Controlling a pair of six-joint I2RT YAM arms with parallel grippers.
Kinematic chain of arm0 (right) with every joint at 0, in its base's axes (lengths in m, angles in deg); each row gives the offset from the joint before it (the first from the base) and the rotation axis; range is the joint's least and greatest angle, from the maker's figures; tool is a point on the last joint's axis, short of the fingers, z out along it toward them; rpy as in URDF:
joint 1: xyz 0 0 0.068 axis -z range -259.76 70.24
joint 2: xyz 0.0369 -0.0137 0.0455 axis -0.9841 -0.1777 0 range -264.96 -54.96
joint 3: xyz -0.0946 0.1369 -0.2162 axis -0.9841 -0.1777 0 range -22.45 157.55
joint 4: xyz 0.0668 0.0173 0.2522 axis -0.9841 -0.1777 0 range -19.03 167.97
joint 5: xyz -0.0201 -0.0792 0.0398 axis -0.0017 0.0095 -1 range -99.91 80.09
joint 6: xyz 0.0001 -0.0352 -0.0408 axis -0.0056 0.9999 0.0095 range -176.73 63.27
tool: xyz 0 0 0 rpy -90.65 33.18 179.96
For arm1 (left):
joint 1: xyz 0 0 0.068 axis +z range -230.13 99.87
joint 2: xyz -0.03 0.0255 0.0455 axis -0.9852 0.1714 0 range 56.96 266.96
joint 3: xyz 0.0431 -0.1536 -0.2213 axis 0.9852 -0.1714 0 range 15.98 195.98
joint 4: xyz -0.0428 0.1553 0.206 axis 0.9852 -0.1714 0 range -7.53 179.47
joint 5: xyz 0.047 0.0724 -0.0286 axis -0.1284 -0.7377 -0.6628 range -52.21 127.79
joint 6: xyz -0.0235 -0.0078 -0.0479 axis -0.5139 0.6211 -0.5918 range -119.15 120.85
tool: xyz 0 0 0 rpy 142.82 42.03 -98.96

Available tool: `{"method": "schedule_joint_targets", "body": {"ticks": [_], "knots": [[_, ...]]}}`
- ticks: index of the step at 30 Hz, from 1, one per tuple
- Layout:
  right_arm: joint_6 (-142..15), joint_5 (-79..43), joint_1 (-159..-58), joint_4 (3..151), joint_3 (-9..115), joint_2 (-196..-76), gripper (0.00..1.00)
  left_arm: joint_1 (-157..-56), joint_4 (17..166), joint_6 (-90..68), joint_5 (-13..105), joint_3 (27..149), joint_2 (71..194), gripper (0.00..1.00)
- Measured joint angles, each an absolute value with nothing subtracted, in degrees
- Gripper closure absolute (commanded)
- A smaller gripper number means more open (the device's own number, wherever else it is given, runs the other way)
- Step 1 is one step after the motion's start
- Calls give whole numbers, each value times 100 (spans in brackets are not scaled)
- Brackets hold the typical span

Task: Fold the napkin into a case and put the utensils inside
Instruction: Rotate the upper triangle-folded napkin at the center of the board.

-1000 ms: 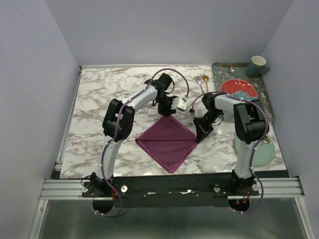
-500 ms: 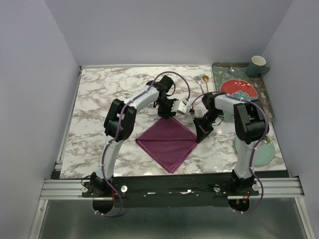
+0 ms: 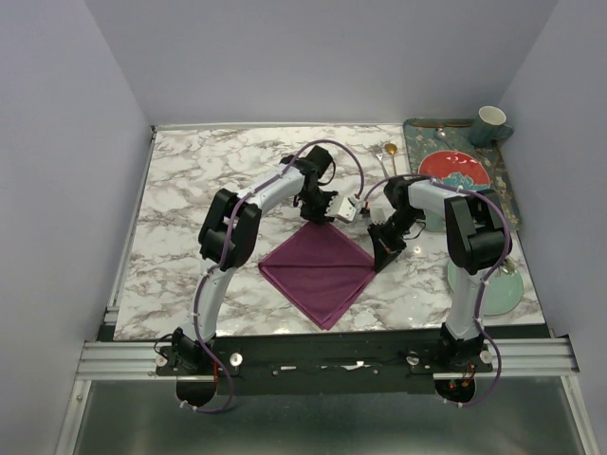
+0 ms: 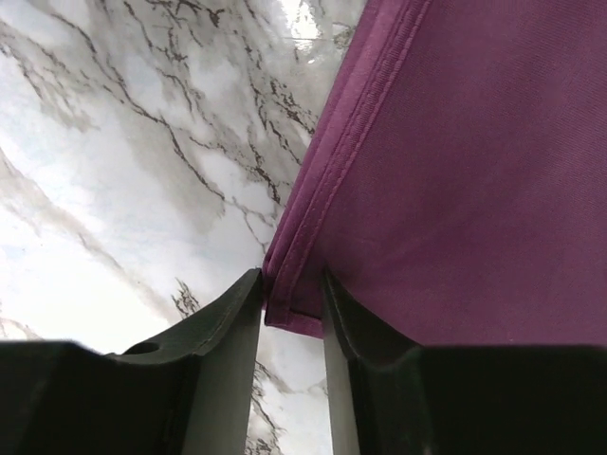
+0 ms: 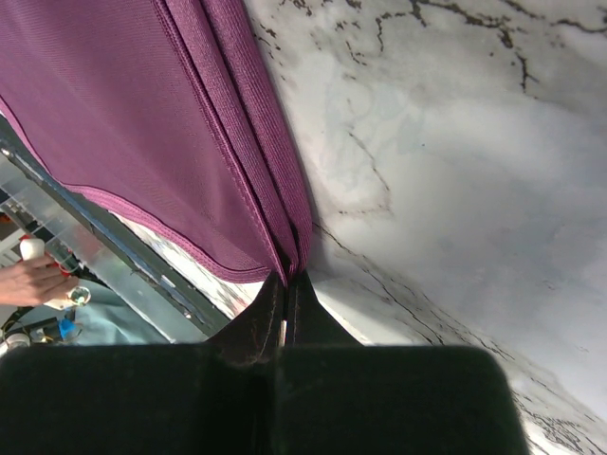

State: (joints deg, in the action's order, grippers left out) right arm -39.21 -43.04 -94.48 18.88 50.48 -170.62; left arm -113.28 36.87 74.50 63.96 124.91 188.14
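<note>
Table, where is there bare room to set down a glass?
The table has bare marble on its left side, between its edge and the left arm. Crowded: the napkin in the middle, and the tray, red plate and green plate on the right.

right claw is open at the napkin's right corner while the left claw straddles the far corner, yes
Not open: the right wrist view shows the right claw shut on the napkin at its right corner. The left claw does straddle the far corner.

White marble table (image 3: 190,237), grey veins, some glare. Plain pale lavender walls (image 3: 57,142) on three sides. Aluminium rail (image 3: 322,353) along near edge, grey metal sheet (image 3: 313,422) below.
</note>
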Motion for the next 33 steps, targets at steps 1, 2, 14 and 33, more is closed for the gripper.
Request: {"method": "schedule_joint_targets", "body": {"ticks": [1, 2, 14, 33], "knots": [[-3919, -4304, -9448, 1890, 5048, -17062, 99, -11332, 3689, 7505, 6390, 12475, 18814, 70], [-3921, -4304, -9448, 1890, 5048, -17062, 99, -11339, 3687, 7557, 6385, 12449, 18811, 74], [-3919, -4251, -9451, 1894, 5058, -17038, 99, -11378, 3814, 7579, 6315, 12161, 18634, 100], [-3250, -3799, -9532, 1774, 5734, -16850, 99, -11227, 3884, 4829, 6776, 10510, 17364, 45]]}}
